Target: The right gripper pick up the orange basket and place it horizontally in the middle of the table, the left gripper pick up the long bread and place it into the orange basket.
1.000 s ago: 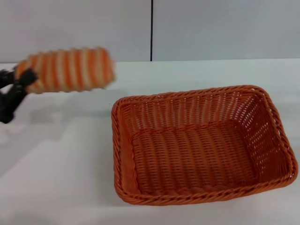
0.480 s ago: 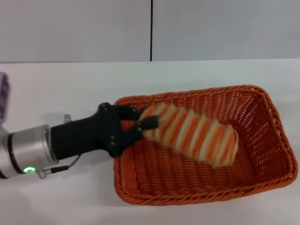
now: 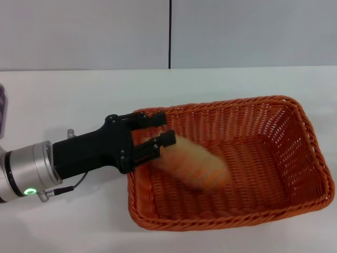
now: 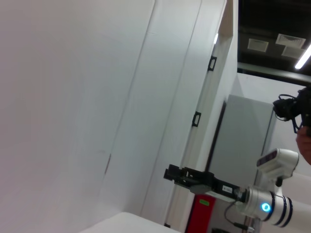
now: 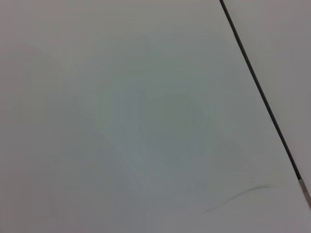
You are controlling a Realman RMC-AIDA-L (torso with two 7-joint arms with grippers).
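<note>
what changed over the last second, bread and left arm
The left end effector carried the long bread from above the table's left side into the orange basket, then opened; the bread has dropped, blurred, onto the basket floor. The basket stayed put on the table.

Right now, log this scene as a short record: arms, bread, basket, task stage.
left gripper: open, at the basket's left rim
right gripper: away from the table, raised
long bread: inside the basket, free of the gripper, blurred
orange basket: lying flat on the table
task stage: bread in basket
</note>
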